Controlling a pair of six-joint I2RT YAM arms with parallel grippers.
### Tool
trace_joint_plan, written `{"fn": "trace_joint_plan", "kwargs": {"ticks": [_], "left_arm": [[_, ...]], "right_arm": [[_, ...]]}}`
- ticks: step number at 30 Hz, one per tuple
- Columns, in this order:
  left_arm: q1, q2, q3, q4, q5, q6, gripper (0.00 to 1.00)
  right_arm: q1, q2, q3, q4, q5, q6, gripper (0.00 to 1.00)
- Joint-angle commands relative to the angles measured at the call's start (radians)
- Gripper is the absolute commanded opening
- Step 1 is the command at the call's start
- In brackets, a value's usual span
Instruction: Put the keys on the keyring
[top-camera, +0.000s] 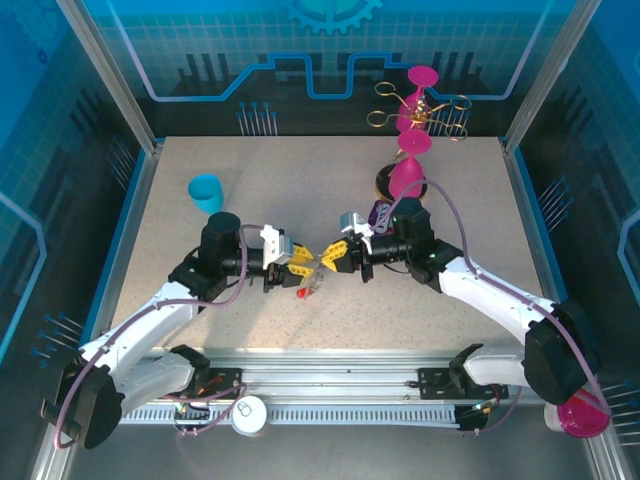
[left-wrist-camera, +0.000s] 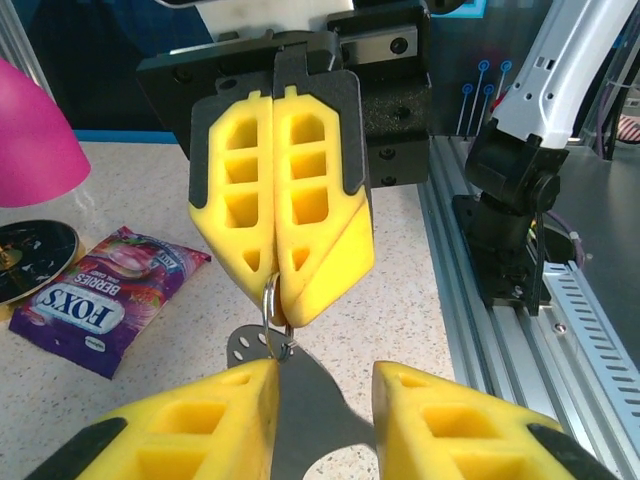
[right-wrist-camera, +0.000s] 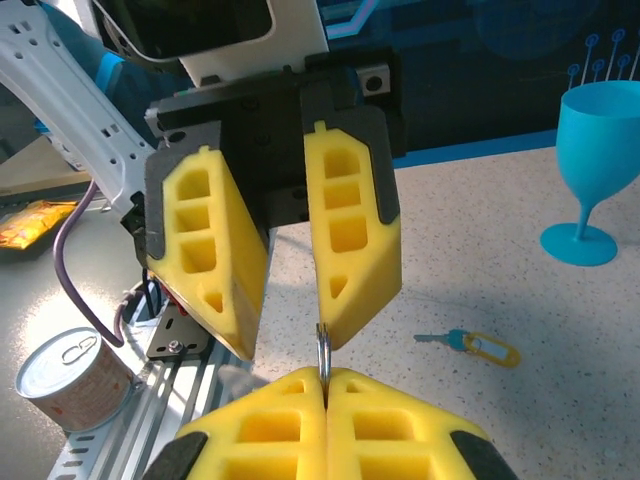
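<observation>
"Now, keyring whereabouts, with the blue goblet as the mark?"

"Up off the table, well to the right of the goblet and closer to the near edge. Pinched by its small silver ring, edge-on, in the right gripper, fingers pressed flat together on the wire."

"And the left gripper?"

"Facing the right one tip to tip, on the goblet's side of the pinch. Fingers spread, with a gap showing between them from the right wrist view. Flat grey metal piece, joined to the ring, lying in that gap against 1 finger, not seen clamped. No telling whether key blade or loop body."

"Keys?"

"1 on the table. Yellow-headed key on the goblet's side of the left gripper and near it, blade end toward the gripper, head end away. Red piece hanging with the keyring's metal parts, just beside the left fingers, toward the near edge."

"Nearer arm for a pick-up?"

"Left, by the look of it: yellow-headed key near it, right gripper busy steadying the ring. Likely crux: ring presented edge-on toward the left fingers, so any key hole to be brought square to that wire, along the tip-to-tip line."
</observation>
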Motion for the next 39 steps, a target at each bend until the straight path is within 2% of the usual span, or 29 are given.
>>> {"fn": "trace_joint_plan", "kwargs": {"ticks": [1, 5, 13, 17, 20, 22, 23, 25, 26, 29, 30, 34, 39], "left_arm": [[-0.008, 0.011, -0.012, 0.052, 0.041, -0.022, 0.28], [-0.009, 0.014, -0.017, 0.057, 0.022, -0.027, 0.24], [-0.01, 0.008, -0.035, 0.132, 0.052, -0.095, 0.23], [-0.014, 0.003, -0.034, 0.131, 0.052, -0.097, 0.12], [-0.015, -0.004, -0.033, 0.123, 0.043, -0.091, 0.0], [-0.015, -0.011, -0.027, 0.096, 0.023, -0.072, 0.0], [-0.015, -0.019, -0.023, 0.077, 0.002, -0.056, 0.0], [-0.015, -0.042, -0.015, 0.024, -0.06, -0.01, 0.0], [-0.017, -0.056, -0.008, -0.011, -0.103, 0.025, 0.0], [-0.026, -0.084, 0.038, -0.16, -0.223, 0.16, 0.0], [-0.034, -0.087, 0.059, -0.221, -0.26, 0.21, 0.0], [-0.076, -0.073, 0.136, -0.399, -0.353, 0.364, 0.0], [-0.151, -0.044, 0.189, -0.489, -0.444, 0.47, 0.0]], "right_arm": [[0.019, -0.007, -0.007, 0.065, -0.05, -0.006, 0.0], [0.027, -0.002, -0.005, 0.064, -0.056, -0.011, 0.0], [0.047, 0.005, 0.0, 0.06, -0.025, -0.022, 0.0], [0.056, 0.014, 0.012, 0.061, -0.023, -0.019, 0.0], [0.058, 0.019, 0.018, 0.059, -0.026, -0.019, 0.0], [0.057, 0.014, 0.02, 0.04, -0.015, -0.027, 0.0], [0.054, 0.007, 0.022, 0.011, 0.007, -0.042, 0.0], [0.043, -0.022, 0.027, -0.085, 0.114, -0.086, 0.29], [0.04, -0.041, 0.031, -0.147, 0.197, -0.128, 0.35], [0.049, -0.086, 0.031, -0.298, 0.406, -0.274, 0.38], [0.053, -0.096, 0.035, -0.336, 0.431, -0.322, 0.38], [0.077, -0.108, 0.065, -0.372, 0.449, -0.372, 0.38], [0.134, -0.064, 0.133, -0.382, 0.396, -0.41, 0.33]]}}
